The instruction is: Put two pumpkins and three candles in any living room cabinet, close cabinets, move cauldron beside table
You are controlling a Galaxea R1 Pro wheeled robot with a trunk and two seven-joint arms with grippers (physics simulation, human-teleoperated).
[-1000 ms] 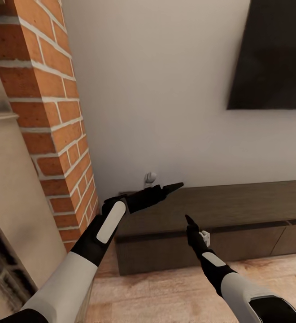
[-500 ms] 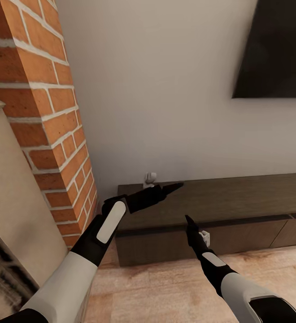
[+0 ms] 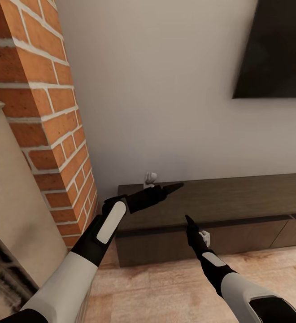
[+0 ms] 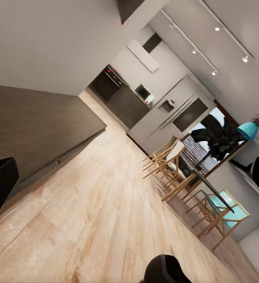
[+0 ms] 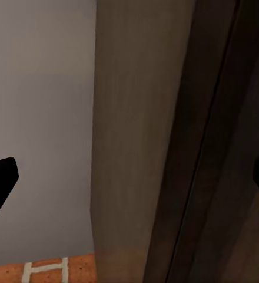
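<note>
- Nothing has shifted over the last half second: both arms and the head camera's framing match the picture before, though a second ago the view sat a little higher.
- From the head camera, the long, low dark-brown wooden cabinet stands against the pale grey wall, its left end close to the red-brick chimney column; its drawer fronts all look flush and shut.
- Left gripper reaches out over the cabinet's top near its left end, its black fingers seen edge-on as one tapered point; from the left wrist camera the two finger ends stand wide apart with nothing between them.
- Right gripper points upward in front of the cabinet's front edge; the right wrist camera shows its fingertips far apart at opposite edges of the picture, empty, facing the cabinet's edge and the wall.
- A small white fitting sits on the left gripper.
- A dark flat screen hangs on the wall above the cabinet's right part.
- Light wooden plank floor runs in front of the cabinet.
- The left wrist camera looks along the cabinet toward a distant kitchen and pale wooden chairs.
</note>
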